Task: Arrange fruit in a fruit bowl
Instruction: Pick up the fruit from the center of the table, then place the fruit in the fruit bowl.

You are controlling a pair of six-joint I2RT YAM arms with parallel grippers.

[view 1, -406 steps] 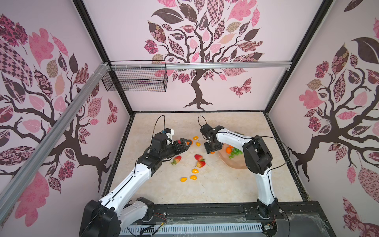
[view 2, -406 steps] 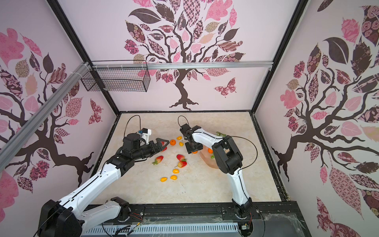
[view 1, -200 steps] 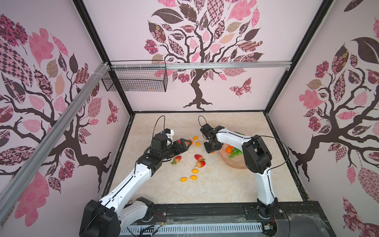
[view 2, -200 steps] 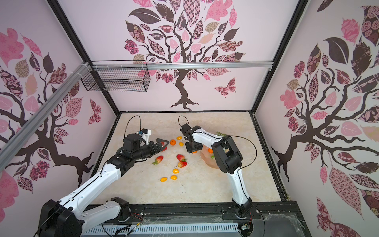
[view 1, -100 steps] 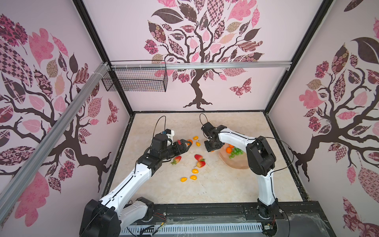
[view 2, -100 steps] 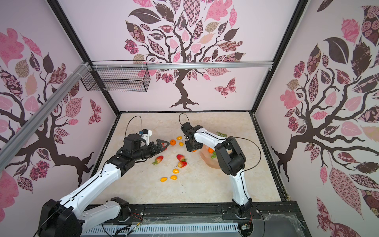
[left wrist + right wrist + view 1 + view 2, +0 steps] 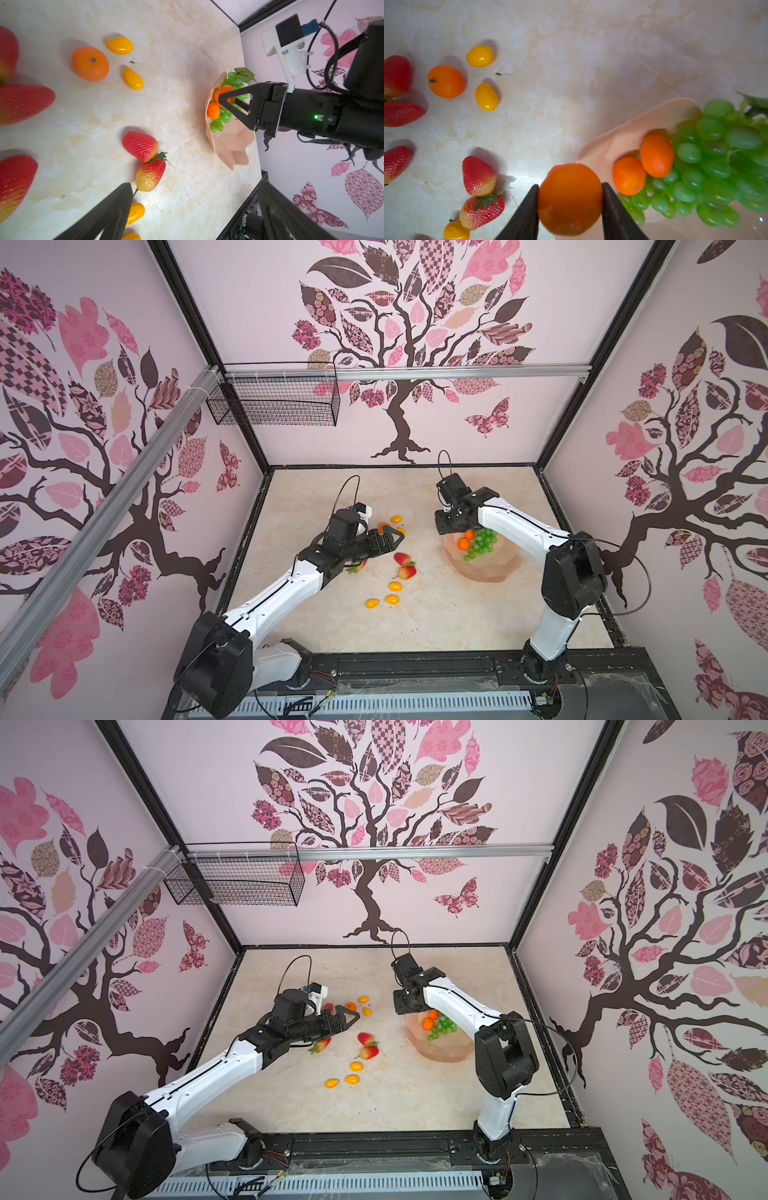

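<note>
While top views hide the grip, right wrist view shows right pincer point(image 7: 570, 186) grasping tangerine point(image 7: 570, 201); left pincer point(image 7: 194, 186) released

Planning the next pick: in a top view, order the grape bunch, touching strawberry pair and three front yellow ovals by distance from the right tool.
1. Grape bunch, in the fruit bowl beside the right tool, which holds a tangerine.
2. Strawberry pair, mid-table.
3. Three yellow ovals, nearer the front rail.

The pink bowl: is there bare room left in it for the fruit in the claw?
Yes. The bowl's half nearer the robot's base is bare, bordered by its wavy rim and the grapes. The far part is crowded: grapes and two tangerines packed together near the held tangerine.
</note>
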